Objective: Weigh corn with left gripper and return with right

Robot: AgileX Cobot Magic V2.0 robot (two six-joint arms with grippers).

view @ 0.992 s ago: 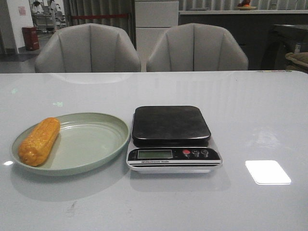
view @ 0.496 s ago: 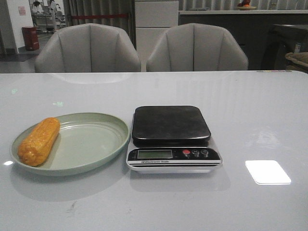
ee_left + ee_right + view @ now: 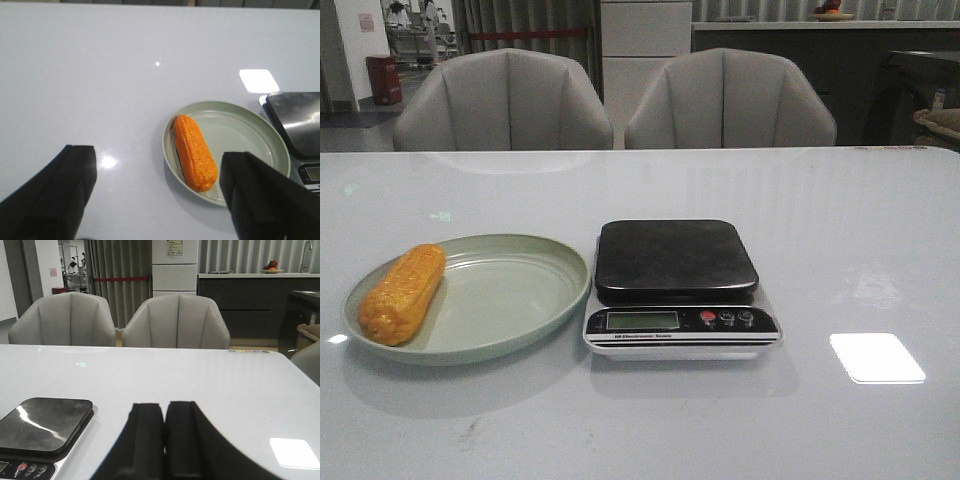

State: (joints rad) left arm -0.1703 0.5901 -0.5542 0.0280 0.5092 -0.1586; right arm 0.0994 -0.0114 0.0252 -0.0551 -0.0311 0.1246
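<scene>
The corn (image 3: 402, 293) lies on the left side of a pale green plate (image 3: 510, 300), left of the scale (image 3: 675, 285) with its bare black platform. In the left wrist view my left gripper (image 3: 159, 187) is open wide above the table, and the corn (image 3: 195, 152) lies on the plate (image 3: 240, 135) between and beyond its fingers. In the right wrist view my right gripper (image 3: 164, 412) is shut and empty, high over the table to the right of the scale (image 3: 45, 427). Neither gripper shows in the front view.
Two grey chairs (image 3: 505, 100) stand behind the table's far edge. A bright light reflection (image 3: 876, 357) lies on the glossy table right of the scale. The scale's display and buttons (image 3: 685, 320) face the front.
</scene>
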